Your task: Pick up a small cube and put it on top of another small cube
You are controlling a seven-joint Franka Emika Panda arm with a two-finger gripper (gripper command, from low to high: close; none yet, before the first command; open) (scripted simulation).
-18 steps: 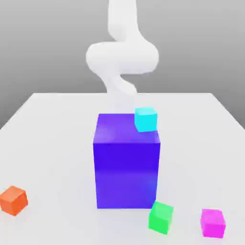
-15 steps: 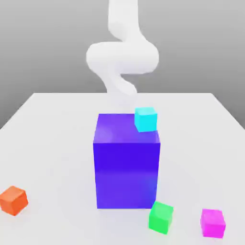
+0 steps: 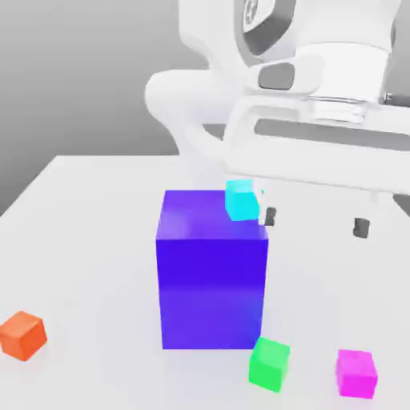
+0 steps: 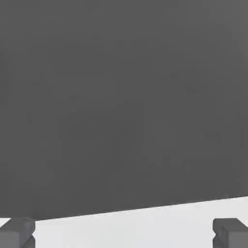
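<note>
Grey backdrop, plain and matte, behind a pale worktop [image 3: 88,208] with a smooth, faintly glossy finish. Item one: small cube [image 3: 355,373], bright magenta-pink, flat-faced and sharp-edged, resting on the worktop near the front at the exterior view's right, untouched. Item two: green cube [image 3: 269,363], same build, turned a little askew, just beside the front lower corner of the blue block and near the magenta one on its left. Item three: blue block [image 3: 212,280], far bulkier than the rest, upright, deep violet-blue with a soft sheen on its front face. Item four: cyan cube [image 3: 243,199], seen at the block's upper rear corner; whether it sits on the top face or behind it I cannot tell. Item five: orange cube [image 3: 22,335], alone, well apart at the exterior view's left. Item six: my gripper [image 3: 315,223], white-bodied with dark fingertips [image 3: 361,227], jaws spread wide and holding nothing, hanging well above the worktop to the right of the block. Step in hand, as I judge it: the approach, with no cube grasped yet. The next move calls for carrying my open jaws forward and down over the magenta cube, squaring them to two opposite faces before closing, and keeping clear of the green neighbour.
</note>
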